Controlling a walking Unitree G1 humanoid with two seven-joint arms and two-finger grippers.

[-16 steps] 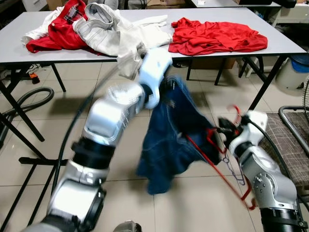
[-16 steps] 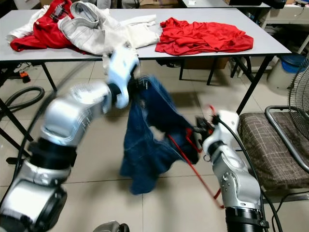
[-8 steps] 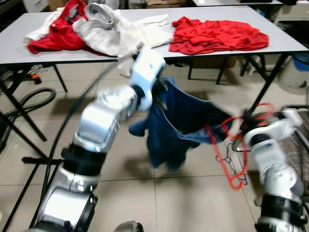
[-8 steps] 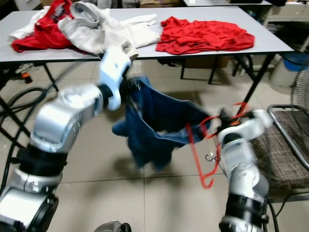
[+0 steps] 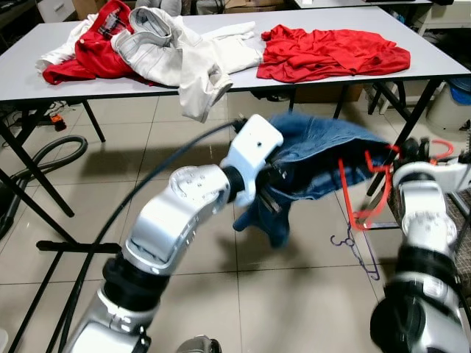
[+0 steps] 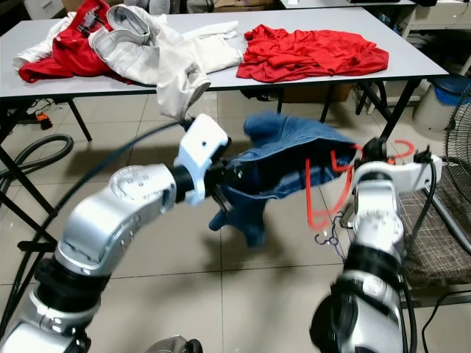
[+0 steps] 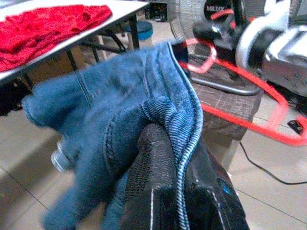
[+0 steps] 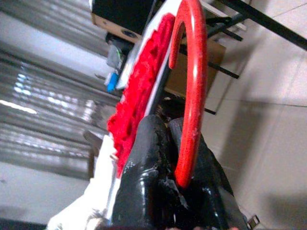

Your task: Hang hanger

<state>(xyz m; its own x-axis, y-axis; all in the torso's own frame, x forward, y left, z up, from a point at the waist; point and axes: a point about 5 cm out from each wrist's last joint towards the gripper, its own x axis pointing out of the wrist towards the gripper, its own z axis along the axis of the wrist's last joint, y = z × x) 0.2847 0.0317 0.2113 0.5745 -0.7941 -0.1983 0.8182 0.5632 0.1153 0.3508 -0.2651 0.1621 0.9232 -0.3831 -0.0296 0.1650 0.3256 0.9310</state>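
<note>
Hanger (image 5: pixel 366 193) red, blurred, clamped in right claw (image 8: pixel 184 158); left claw (image 7: pixel 163 158) pinching jeans (image 5: pixel 318 156).

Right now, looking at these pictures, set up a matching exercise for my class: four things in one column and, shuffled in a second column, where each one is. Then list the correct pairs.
Things
1. blue jeans
2. red hanger
3. red shirt
4. white jacket

Places
A. spread flat on the right part of the table
B. held in the right gripper by its hook
C. pinched at the hem by the left gripper, held above the floor
D. heaped on the table, one part hanging over the front edge

Pairs: 1-C, 2-B, 3-A, 4-D
</note>
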